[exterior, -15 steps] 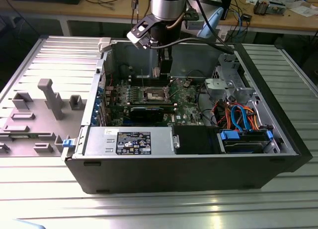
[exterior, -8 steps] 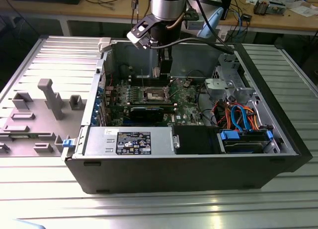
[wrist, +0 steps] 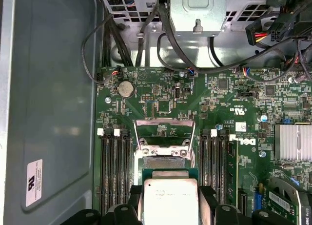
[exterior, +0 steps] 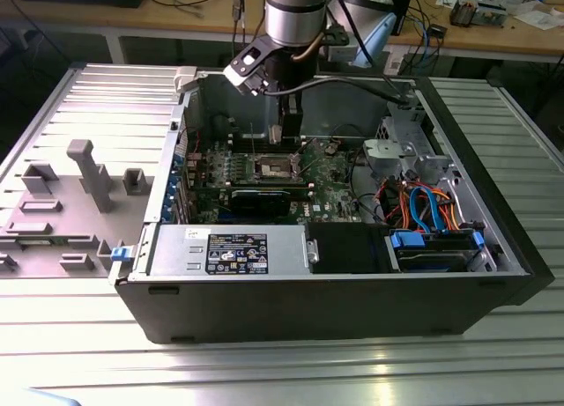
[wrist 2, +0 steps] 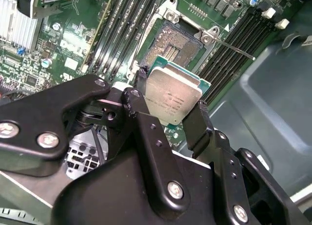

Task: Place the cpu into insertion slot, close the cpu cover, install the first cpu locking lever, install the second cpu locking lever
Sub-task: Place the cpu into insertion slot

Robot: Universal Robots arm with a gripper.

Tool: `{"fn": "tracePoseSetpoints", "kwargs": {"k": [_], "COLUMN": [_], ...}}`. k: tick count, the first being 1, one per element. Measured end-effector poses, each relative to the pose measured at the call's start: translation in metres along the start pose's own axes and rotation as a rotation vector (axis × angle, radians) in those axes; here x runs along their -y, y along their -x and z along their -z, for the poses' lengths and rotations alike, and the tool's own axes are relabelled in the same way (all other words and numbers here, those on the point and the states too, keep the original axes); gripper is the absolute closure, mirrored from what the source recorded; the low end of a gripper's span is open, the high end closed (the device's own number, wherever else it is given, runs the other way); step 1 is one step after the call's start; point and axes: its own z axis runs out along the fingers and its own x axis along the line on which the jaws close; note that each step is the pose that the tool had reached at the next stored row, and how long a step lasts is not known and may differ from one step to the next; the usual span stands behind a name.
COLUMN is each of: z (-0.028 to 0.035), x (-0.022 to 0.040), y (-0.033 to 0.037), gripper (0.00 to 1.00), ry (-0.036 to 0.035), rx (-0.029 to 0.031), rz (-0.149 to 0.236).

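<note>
Silvery, square and faintly printed, the cpu [wrist 2: 173, 95] is clamped by its edges between the black gripper's [wrist 2: 170, 103] fingers. It hangs near the brown-centred insertion slot [wrist 2: 179, 42], not seated. The thin metal cpu cover [wrist: 165, 132] seems raised open beside that slot.

Exterior view sits high and well back, looking down into the open computer case [exterior: 335, 291] lying on the ribbed table [exterior: 264, 371], with the arm [exterior: 295, 14] hanging in from above. First wrist view rides close over the motherboard [wrist: 161, 88], facing it almost square-on. Second wrist view is tighter still, tucked behind the end effector [wrist 2: 173, 95] and looking slantwise along its linkage. Both wrist views share the clamped cpu [wrist: 170, 200], the insertion slot [wrist 2: 178, 42] just beyond it and the memory slots [wrist: 114, 171] alongside. The exterior view catches that same slot, small, mid-case.
</note>
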Motion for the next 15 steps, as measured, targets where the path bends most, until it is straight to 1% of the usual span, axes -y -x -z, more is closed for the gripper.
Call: {"fn": "tracePoseSetpoints", "kwargs": {"k": [2, 8, 15], "z": [-0.0026, -0.0153, -0.0159], "x": [0.0003, 0.0008, 0.0008], "y": [0.0001, 0.0005, 0.0005], "gripper": [0.46, 0.46, 0.46], "ry": [0.0007, 0.0014, 0.0014], "rx": [-0.0001, 0.0003, 0.0004], "rz": [0.0, 0.0, 0.0]}}
